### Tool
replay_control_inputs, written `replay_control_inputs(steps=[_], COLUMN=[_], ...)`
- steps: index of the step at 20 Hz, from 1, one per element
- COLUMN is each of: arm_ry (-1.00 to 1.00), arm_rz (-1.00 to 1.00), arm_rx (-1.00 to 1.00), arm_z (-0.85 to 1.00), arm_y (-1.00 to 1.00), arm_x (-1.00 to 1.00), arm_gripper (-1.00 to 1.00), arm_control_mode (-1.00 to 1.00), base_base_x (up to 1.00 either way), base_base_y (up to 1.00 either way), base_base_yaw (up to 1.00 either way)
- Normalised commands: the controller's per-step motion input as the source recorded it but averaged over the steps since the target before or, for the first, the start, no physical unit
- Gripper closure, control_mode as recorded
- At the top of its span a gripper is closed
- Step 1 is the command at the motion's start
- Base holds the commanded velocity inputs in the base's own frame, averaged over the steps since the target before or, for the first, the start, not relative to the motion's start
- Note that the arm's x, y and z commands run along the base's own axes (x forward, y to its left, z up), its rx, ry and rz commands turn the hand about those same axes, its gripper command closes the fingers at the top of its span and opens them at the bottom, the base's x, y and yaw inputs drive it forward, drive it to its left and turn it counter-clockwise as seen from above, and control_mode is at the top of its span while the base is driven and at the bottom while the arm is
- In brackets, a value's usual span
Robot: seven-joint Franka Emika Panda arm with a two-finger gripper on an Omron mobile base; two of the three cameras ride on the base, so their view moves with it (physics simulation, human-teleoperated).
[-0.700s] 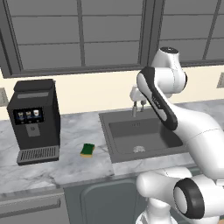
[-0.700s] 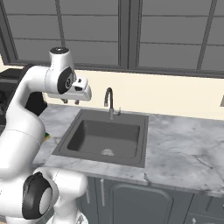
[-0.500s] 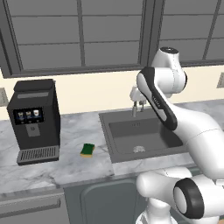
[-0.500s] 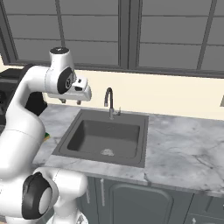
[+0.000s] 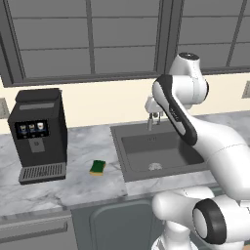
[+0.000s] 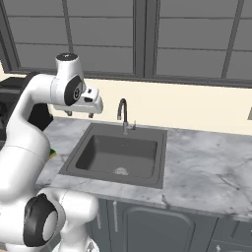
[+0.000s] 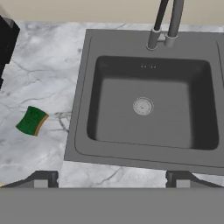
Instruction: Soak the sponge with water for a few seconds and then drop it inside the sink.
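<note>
1. Marble-patterned grey tabletop (image 5: 78, 188) runs beneath a row of dark-framed windows and carries everything else; I take the sink as my landmark.
2. The sink (image 7: 83, 144), a dark grey rectangular basin, is set into the tabletop. Its bowl holds nothing but the round silvery drain (image 7: 143, 106) near the middle of its floor.
3. The coffee machine (image 5: 39, 134), a tall black box with a small lit panel and a ribbed drip tray, stands on the tabletop well to the left of the sink, against the cream wall.
4. The faucet (image 6: 122, 114), a curved grey gooseneck, rises from the sink's back rim at about its middle. No stream can be made out at its spout.
5. My jaws (image 5: 153, 118) hang in the air above the sink's front part, left of its middle, close to the faucet in the left base view. They stand wide apart and have hold of nothing; in the hand view the two dark fingertips (image 7: 43, 178) sit far apart at the bottom, looking straight down over the sink's front rim.
6. The sponge (image 7: 32, 121), green layer up with a yellow edge showing, lies flat on the tabletop to the left of the sink, between it and the coffee machine, nearer the sink yet clear of its rim. It is well apart from my jaws.
</note>
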Motion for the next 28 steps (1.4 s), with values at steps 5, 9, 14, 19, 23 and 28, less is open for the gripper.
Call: replay_control_inputs(steps=[5, 9, 14, 19, 23, 28], arm_ry=[0.0, -0.01, -0.02, -0.03, -0.01, 0.0], arm_rz=[0.0, -0.04, 0.0, 0.0, 0.0, 0.0], arm_rx=[0.0, 0.0, 0.0, 0.0, 0.0, 0.0], arm_z=[0.0, 0.0, 0.0, 0.0, 0.0, 0.0], arm_y=[0.0, 0.0, 0.0, -0.06, -0.11, -0.43], arm_x=[0.0, 0.13, -0.11, -0.33, -0.25, 0.02], arm_gripper=[-1.0, -1.0, -1.0, -1.0, -1.0, -1.0], arm_control_mode=[-1.0, -1.0, -1.0, -1.0, -1.0, -1.0], base_base_x=[0.0, 0.0, 0.0, 0.0, 0.0, 0.0], base_base_y=[0.0, 0.0, 0.0, 0.0, 0.0, 0.0], base_base_yaw=[0.0, 0.0, 0.0, 0.0, 0.0, 0.0])
